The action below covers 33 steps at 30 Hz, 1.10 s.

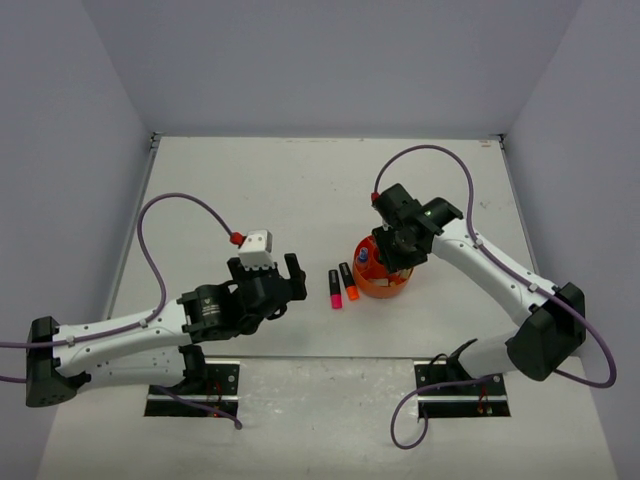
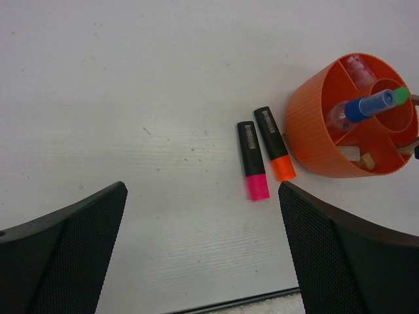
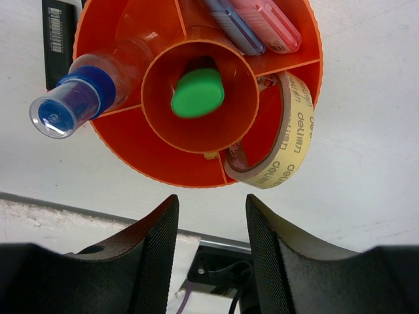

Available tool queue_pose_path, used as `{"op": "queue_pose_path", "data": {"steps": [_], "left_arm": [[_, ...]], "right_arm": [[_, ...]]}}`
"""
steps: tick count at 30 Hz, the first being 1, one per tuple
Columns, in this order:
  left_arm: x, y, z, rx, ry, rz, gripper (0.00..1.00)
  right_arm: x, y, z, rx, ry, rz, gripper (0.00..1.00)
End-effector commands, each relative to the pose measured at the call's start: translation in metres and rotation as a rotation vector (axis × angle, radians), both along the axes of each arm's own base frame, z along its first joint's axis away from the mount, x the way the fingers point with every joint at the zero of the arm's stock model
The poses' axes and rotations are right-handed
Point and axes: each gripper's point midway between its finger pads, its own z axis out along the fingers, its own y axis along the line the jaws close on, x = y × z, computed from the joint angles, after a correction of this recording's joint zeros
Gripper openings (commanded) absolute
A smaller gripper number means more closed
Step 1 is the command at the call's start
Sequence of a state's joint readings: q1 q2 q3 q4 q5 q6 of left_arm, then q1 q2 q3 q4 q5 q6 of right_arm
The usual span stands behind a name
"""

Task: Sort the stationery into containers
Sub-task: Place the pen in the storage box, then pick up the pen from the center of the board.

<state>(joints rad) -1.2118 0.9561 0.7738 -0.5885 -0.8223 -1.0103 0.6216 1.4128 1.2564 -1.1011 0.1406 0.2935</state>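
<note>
Two markers (image 2: 253, 160) lie loose; left gripper (image 2: 201, 196) gapes wide, right gripper (image 3: 211, 209) apparently half-open, empty.

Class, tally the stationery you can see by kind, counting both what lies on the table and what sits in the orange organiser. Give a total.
Loose black markers: 2, the pink-capped marker and the orange-capped marker
Green-capped marker: 1
Pastel markers: 2, the blue marker and the pink marker
Blue-capped clear tube: 1
Tape roll: 1
Small eraser-like blocks: 2
Total: 9
</note>
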Motion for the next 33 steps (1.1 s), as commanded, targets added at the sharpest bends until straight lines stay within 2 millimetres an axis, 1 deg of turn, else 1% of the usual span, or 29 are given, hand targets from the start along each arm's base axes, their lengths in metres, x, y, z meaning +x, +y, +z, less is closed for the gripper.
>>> {"op": "queue_pose_path", "data": {"steps": [1,4,6,9,11,12,13,14,15,17,18,19,21,22,23,25,26,29,31,33], "left_arm": [[0.004,-0.001,0.01,-0.037,-0.034,0.016,1.0],[0.004,-0.001,0.009,-0.037,-0.031,0.013,1.0],[0.004,-0.003,0.009,-0.042,-0.033,0.012,1.0],[0.005,-0.011,0.006,-0.041,-0.032,-0.008,1.0],[0.009,-0.025,-0.002,-0.04,-0.008,-0.002,1.0],[0.01,-0.033,-0.002,-0.059,0.011,0.012,1.0],[0.01,-0.033,-0.012,-0.019,0.029,0.015,1.0],[0.011,-0.041,-0.012,-0.031,0.055,0.037,1.0],[0.012,-0.05,-0.027,0.008,0.093,0.057,1.0],[0.015,-0.064,-0.037,-0.003,0.131,0.099,1.0],[0.016,-0.07,-0.046,0.012,0.148,0.111,1.0],[0.017,-0.075,-0.054,0.024,0.161,0.118,1.0],[0.02,-0.085,-0.068,0.05,0.173,0.117,0.99],[0.022,-0.094,-0.076,0.058,0.178,0.113,0.97],[0.024,-0.098,-0.089,0.09,0.187,0.111,0.95],[0.028,-0.108,-0.092,0.095,0.183,0.106,0.88],[0.029,-0.111,-0.101,0.117,0.189,0.105,0.86],[0.036,-0.122,-0.109,0.131,0.177,0.092,0.79],[0.042,-0.124,-0.117,0.159,0.182,0.089,0.76],[0.049,-0.124,-0.122,0.17,0.193,0.098,0.73]], "right_arm": [[0.007,0.001,0.004,0.001,-0.03,0.0,0.47],[0.01,0.002,0.01,0.01,-0.049,-0.006,0.46],[0.014,0.005,0.02,0.033,-0.078,-0.011,0.45],[0.015,0.012,0.049,0.127,-0.165,-0.012,0.45],[0.013,0.015,0.084,0.242,-0.286,-0.023,0.46],[0.012,0.015,0.096,0.278,-0.327,-0.029,0.46],[0.011,0.013,0.104,0.306,-0.362,-0.037,0.47],[0.01,0.011,0.113,0.329,-0.401,-0.056,0.52],[0.008,0.006,0.122,0.349,-0.443,-0.076,0.54],[0.0,-0.004,0.137,0.392,-0.512,-0.105,0.65],[-0.003,-0.008,0.141,0.414,-0.541,-0.12,0.71],[-0.006,-0.011,0.145,0.437,-0.564,-0.13,0.75],[-0.009,-0.009,0.152,0.492,-0.601,-0.131,0.77],[-0.015,-0.008,0.156,0.54,-0.627,-0.116,0.79],[-0.02,-0.005,0.156,0.568,-0.622,-0.097,0.79],[-0.026,-0.005,0.155,0.588,-0.622,-0.081,0.8],[-0.029,-0.004,0.153,0.594,-0.615,-0.074,0.8],[-0.035,-0.006,0.15,0.594,-0.604,-0.059,0.8],[-0.038,-0.006,0.149,0.6,-0.605,-0.05,0.8],[-0.041,-0.007,0.151,0.611,-0.614,-0.042,0.8]]}}
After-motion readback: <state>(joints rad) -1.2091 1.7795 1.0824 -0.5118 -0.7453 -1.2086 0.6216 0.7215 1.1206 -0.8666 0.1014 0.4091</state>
